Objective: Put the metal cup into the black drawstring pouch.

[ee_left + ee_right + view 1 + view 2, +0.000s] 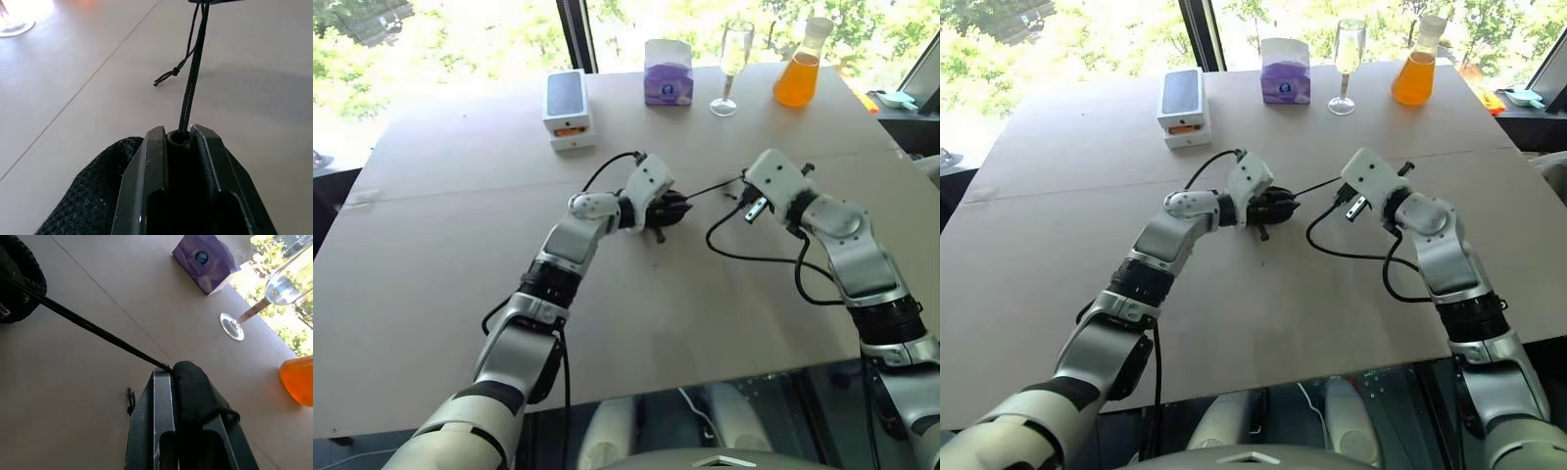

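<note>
The black drawstring pouch (pixel 668 209) lies bunched near the middle of the table, and its mesh fabric (pixel 93 196) shows beside my left fingers. My left gripper (pixel 179 135) is shut on the pouch's round neck piece, where the thin black cord (pixel 193 73) comes out. That cord (pixel 98 330) runs taut across to my right gripper (pixel 170 370), which is shut on it. In the head views my right gripper (pixel 745 182) is to the right of the pouch. No metal cup is in sight.
At the far edge stand a white phone box (pixel 568 108), a purple tissue box (pixel 668 73), a stemmed wine glass (pixel 734 64) and a flask of orange liquid (pixel 798 69). A knotted cord end (pixel 166 77) lies loose on the table (pixel 460 245).
</note>
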`<action>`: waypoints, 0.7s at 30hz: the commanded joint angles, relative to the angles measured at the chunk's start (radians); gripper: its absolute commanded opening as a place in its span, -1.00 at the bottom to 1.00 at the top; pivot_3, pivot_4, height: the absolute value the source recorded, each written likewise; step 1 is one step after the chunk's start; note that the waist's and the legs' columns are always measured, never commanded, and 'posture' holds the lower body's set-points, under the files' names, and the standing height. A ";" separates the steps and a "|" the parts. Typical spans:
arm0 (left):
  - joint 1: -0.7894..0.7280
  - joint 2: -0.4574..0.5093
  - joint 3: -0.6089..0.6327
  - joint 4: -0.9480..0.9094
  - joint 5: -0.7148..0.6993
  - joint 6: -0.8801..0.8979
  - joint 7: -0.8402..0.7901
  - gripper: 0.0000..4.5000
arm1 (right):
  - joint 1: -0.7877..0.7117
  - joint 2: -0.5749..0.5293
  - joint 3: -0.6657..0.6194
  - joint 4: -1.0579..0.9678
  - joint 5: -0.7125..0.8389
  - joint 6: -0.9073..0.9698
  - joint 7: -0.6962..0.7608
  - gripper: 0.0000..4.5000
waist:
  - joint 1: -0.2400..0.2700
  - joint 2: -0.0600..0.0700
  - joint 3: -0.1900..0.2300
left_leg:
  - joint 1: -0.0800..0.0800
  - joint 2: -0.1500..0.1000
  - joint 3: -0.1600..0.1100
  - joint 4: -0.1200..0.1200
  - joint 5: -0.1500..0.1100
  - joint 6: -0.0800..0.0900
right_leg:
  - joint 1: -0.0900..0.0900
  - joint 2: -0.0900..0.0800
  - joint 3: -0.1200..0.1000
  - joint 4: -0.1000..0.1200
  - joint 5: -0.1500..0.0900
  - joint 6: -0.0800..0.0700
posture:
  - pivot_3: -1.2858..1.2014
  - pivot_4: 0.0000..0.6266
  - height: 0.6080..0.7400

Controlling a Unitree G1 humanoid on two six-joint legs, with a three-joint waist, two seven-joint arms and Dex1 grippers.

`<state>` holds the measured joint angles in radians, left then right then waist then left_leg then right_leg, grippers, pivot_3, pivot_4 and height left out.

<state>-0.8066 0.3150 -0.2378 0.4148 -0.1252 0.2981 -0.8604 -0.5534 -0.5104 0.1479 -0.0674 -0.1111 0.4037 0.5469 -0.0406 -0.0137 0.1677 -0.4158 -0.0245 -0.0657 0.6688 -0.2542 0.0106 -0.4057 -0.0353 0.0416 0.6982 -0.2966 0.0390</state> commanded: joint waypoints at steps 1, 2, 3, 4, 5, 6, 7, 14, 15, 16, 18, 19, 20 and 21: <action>0.049 0.025 0.074 -0.062 -0.077 0.066 -0.043 -0.91 | 0.052 -0.007 -0.065 -0.080 0.057 0.034 0.022 -1.00 | -0.001 0.000 0.000 | 0.000 0.000 0.000 0.000 0.000 0.000 | 0.000 0.000 0.000 0.000 0.000 0.000 | 0.03 -0.52 1.00; 0.059 0.027 0.084 -0.098 -0.105 0.090 -0.062 -0.46 | 0.075 -0.008 -0.051 -0.089 0.078 0.031 0.046 -1.00 | -0.002 0.000 0.000 | 0.000 0.000 0.000 0.000 0.000 0.000 | 0.000 0.000 0.001 0.001 0.000 0.000 | 0.03 -0.52 1.00; 0.076 0.033 0.094 -0.144 -0.134 0.118 -0.077 -0.34 | 0.103 0.003 -0.049 -0.099 0.109 0.034 0.064 -0.73 | -0.002 0.000 0.000 | 0.000 0.000 0.000 0.000 0.000 0.000 | 0.000 0.000 0.000 0.001 0.000 0.000 | 0.03 -0.52 1.00; 0.096 0.041 0.109 -0.196 -0.164 0.150 -0.085 -0.12 | 0.127 0.011 -0.051 -0.107 0.128 0.034 0.070 -0.58 | -0.002 0.000 0.000 | 0.001 0.000 0.000 0.001 0.000 0.000 | 0.000 0.000 0.000 0.001 0.000 0.000 | 0.03 -0.52 1.00; 0.125 0.053 0.136 -0.265 -0.206 0.195 -0.087 0.09 | 0.149 0.013 -0.053 -0.119 0.133 0.031 0.064 -0.37 | -0.003 0.000 0.000 | 0.001 0.000 0.000 0.001 0.000 0.000 | 0.000 0.000 0.000 0.001 0.000 0.000 | 0.03 -0.52 1.00; 0.161 0.073 0.173 -0.343 -0.259 0.260 -0.083 0.30 | 0.173 0.016 -0.067 -0.147 0.151 0.044 0.063 -0.17 | -0.003 0.000 0.000 | 0.001 0.001 0.000 0.001 0.000 0.000 | 0.000 0.000 0.001 0.001 0.000 0.000 | 0.03 -0.52 1.00; 0.202 0.100 0.204 -0.415 -0.296 0.314 -0.077 0.53 | 0.201 0.012 -0.083 -0.186 0.175 0.061 0.069 0.07 | -0.002 0.000 0.000 | 0.000 0.001 0.000 0.001 0.000 0.000 | 0.000 0.000 0.001 0.001 0.000 0.000 | 0.03 -0.52 1.00; 0.565 0.251 0.380 -0.733 -0.355 0.311 -0.038 0.77 | 0.499 -0.022 -0.258 -0.493 0.346 0.133 0.106 0.99 | 0.009 0.001 -0.001 | 0.001 0.002 -0.001 0.000 -0.002 0.002 | 0.001 -0.002 0.002 -0.001 0.000 0.000 | 0.03 -0.52 1.00; 0.610 0.262 0.398 -0.750 -0.351 0.300 -0.028 0.77 | 0.546 -0.024 -0.284 -0.528 0.366 0.133 0.106 0.99 | 0.012 0.001 -0.001 | 0.001 0.002 -0.002 0.000 -0.002 0.004 | 0.002 -0.002 0.002 -0.002 0.000 0.000 | 0.03 -0.52 1.00; 0.647 0.268 0.413 -0.759 -0.349 0.295 -0.015 0.77 | 0.591 -0.026 -0.306 -0.552 0.375 0.128 0.104 0.99 | 0.017 0.001 -0.001 | 0.002 0.002 -0.003 0.000 -0.003 0.004 | 0.003 -0.002 0.002 -0.002 0.000 0.000 | 0.03 -0.52 1.00; 0.732 0.280 0.449 -0.773 -0.354 0.282 -0.003 0.77 | 0.693 -0.023 -0.360 -0.594 0.397 0.108 0.104 0.99 | 0.028 0.001 -0.001 | 0.002 0.002 -0.003 0.000 -0.003 0.005 | 0.004 -0.003 0.001 -0.002 0.000 0.000 | 0.03 -0.52 1.00; 0.769 0.284 0.464 -0.782 -0.355 0.272 0.001 0.77 | 0.734 -0.016 -0.387 -0.615 0.415 0.108 0.100 0.99 | 0.030 0.001 -0.001 | 0.003 0.001 -0.004 0.000 -0.003 0.005 | 0.005 -0.003 0.000 -0.002 0.000 0.000 | 0.03 -0.52 1.00; 0.804 0.285 0.482 -0.796 -0.359 0.268 0.011 0.77 | 0.776 -0.009 -0.418 -0.634 0.430 0.100 0.098 0.99 | 0.031 0.001 -0.001 | 0.004 0.001 -0.004 0.000 -0.003 0.005 | 0.007 -0.003 0.000 -0.002 0.000 0.000 | 0.03 -0.52 1.00; 0.827 0.284 0.491 -0.808 -0.362 0.265 0.020 0.77 | 0.804 -0.007 -0.438 -0.644 0.442 0.093 0.097 0.99 | 0.032 0.001 -0.001 | 0.007 0.001 -0.005 0.000 -0.003 0.005 | 0.010 -0.003 -0.001 -0.002 0.000 0.000 | 0.03 -0.52 1.00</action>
<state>0.0057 0.5907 0.2183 -0.3311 -0.4730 0.5913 -0.8534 0.2293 -0.5228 -0.2267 -0.6488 0.2965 0.5292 0.6468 -0.0088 -0.0127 0.1668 -0.4068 -0.0232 -0.0706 0.6688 -0.2573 0.0156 -0.3930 -0.0388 0.0408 0.6959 -0.2965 0.0389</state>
